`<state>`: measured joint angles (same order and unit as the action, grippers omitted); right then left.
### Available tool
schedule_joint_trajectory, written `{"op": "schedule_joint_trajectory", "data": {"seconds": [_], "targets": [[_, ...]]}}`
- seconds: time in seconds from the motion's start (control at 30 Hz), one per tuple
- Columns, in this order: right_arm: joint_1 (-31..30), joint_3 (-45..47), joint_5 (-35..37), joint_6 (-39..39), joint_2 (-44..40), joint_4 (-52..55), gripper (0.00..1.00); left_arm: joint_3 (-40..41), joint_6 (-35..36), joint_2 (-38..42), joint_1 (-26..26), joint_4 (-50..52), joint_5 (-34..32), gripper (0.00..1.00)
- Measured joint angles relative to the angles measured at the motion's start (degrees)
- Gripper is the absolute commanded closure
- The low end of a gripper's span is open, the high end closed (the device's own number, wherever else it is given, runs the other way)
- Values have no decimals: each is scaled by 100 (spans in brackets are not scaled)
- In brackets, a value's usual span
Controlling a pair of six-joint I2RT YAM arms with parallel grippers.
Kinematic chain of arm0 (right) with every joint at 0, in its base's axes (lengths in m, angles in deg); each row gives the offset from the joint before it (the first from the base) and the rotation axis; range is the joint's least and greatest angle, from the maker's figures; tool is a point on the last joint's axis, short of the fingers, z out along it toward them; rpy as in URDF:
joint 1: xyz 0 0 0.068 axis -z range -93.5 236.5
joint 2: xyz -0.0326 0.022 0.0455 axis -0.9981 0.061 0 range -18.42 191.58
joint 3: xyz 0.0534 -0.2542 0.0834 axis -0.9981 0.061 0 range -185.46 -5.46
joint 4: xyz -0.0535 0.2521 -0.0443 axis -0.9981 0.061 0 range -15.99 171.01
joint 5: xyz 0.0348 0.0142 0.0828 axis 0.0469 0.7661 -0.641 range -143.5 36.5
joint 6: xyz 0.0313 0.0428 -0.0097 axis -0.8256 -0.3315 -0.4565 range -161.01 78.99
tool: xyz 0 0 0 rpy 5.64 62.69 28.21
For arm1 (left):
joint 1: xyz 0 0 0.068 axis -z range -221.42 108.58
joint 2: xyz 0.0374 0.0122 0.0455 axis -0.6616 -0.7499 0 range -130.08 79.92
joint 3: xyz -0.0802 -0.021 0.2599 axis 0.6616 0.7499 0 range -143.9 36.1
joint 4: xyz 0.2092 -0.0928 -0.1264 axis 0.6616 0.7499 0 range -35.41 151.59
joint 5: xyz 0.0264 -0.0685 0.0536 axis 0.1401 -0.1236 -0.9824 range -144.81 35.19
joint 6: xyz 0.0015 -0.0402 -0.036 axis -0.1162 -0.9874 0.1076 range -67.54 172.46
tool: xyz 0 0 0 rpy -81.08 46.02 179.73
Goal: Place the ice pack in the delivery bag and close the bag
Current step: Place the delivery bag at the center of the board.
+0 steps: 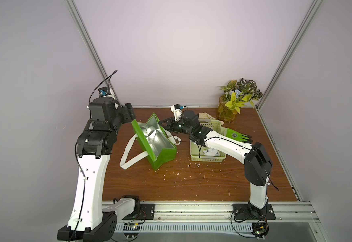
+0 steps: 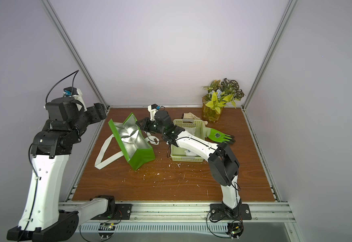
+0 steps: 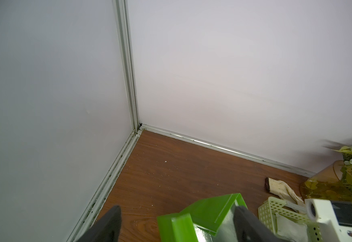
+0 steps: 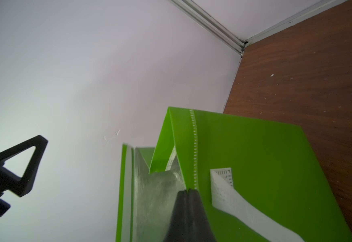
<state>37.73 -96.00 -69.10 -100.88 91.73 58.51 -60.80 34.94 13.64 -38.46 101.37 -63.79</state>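
The delivery bag [image 1: 162, 156] is bright green with silver foil lining and stands open at the table's centre-left, also in a top view [image 2: 141, 159]. My right gripper [image 4: 188, 191] is shut on the bag's right rim [image 1: 161, 122], foil on one side of the pinch and green wall on the other. My left gripper [image 3: 178, 224] is open, its fingers [image 3: 112, 222] in the air above the bag's far-left corner [image 3: 212, 211]. A white pouch with blue print, the ice pack [image 1: 211, 152], lies in a pale green basket, partly hidden under my right arm.
The pale green perforated basket [image 1: 208, 160] stands right of the bag. A green glove [image 1: 238, 135] lies beyond it, a beige glove [image 1: 206, 115] behind it. A plant in an amber vase [image 1: 227, 113] fills the back right corner. White handles [image 1: 129, 156] trail left and right of the bag.
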Motion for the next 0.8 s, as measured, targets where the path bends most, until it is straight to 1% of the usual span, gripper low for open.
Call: {"op": "schedule_joint_trajectory", "data": {"seconds": [0.1, 0.2, 0.33, 0.4, 0.53, 0.63, 0.7, 0.8], "targets": [[109, 378, 243, -2, -142, -2, 100, 0, 9, -114, 2, 83, 282, 12], [201, 656, 546, 44, -330, 13, 100, 90, 0, -264, 140, 151, 514, 11], [280, 870, 896, 127, -660, 37, 100, 267, -61, -422, 498, 304, 688, 10], [286, 890, 1005, 175, -811, 33, 100, 264, -96, -516, 780, 358, 699, 9], [282, 890, 1088, 236, -970, 24, 100, 229, -131, -673, 1340, 365, 568, 7], [282, 890, 1095, 267, -990, 28, 100, 225, -149, -831, 1707, 385, 319, 6], [282, 890, 1115, 291, -990, 33, 100, 225, -164, -973, 1921, 431, 57, 6], [282, 890, 1130, 308, -990, 33, 100, 227, -186, -1141, 2094, 533, -402, 6]]}}
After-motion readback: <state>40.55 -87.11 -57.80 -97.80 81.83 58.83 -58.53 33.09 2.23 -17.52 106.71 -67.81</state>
